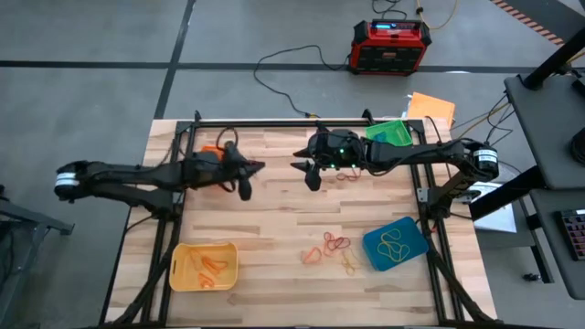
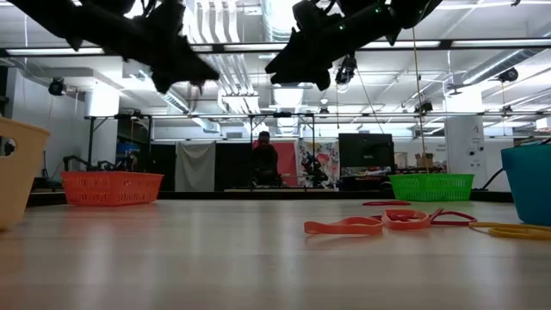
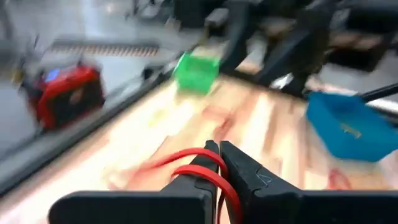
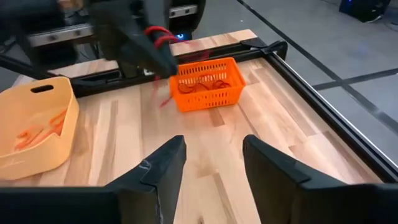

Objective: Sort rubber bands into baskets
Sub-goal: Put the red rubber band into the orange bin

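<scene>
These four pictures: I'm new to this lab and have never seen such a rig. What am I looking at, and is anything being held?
Two dark robot arms work over a wooden table. One camera looks straight down, one sits at table height, and one rides on each wrist. On the table stand an orange basket, a green basket, a blue basket and a yellow basket; loose rubber bands lie beside the blue one. The left end effector is shut on a red rubber band, raised above the table near the orange basket. The right end effector is open and holds nothing.
</scene>
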